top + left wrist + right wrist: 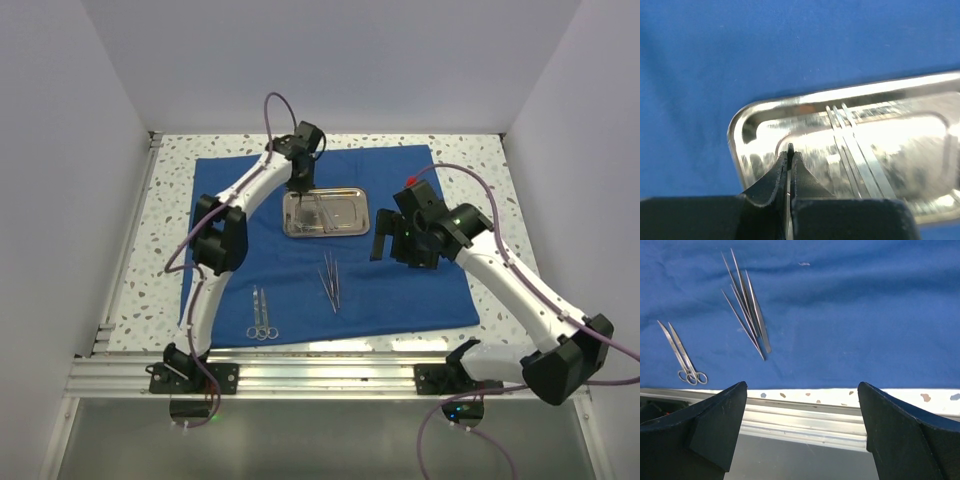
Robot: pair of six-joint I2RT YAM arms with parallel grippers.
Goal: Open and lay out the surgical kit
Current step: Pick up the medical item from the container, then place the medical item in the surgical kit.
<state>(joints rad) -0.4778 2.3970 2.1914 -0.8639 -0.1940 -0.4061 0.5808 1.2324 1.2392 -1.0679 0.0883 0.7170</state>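
Note:
The royal-blue cloth wrap (pixel 400 290) lies spread flat on the table. The steel tray (pixel 365 213) sits on its far middle and holds thin silver instruments (pixel 855 150). My left gripper (pixel 300 192) is down over the tray's left end (pixel 740 125); its jaws are pressed together with a thin silver strip between them (pixel 789 155). Scissors (pixel 262 315) lie on the cloth's near left, and several tweezers and forceps (pixel 331 280) lie in the middle. My right gripper (pixel 385 240) hangs open and empty above the cloth's right half. In the right wrist view (pixel 802 385) it looks past the cloth's near edge at the scissors (pixel 685 357) and tweezers (pixel 747 310).
A metal rail (pixel 330 375) runs along the table's near edge, and it also shows in the right wrist view (pixel 805 415). White walls close in the left, back and right. The speckled tabletop (pixel 165 200) shows around the cloth.

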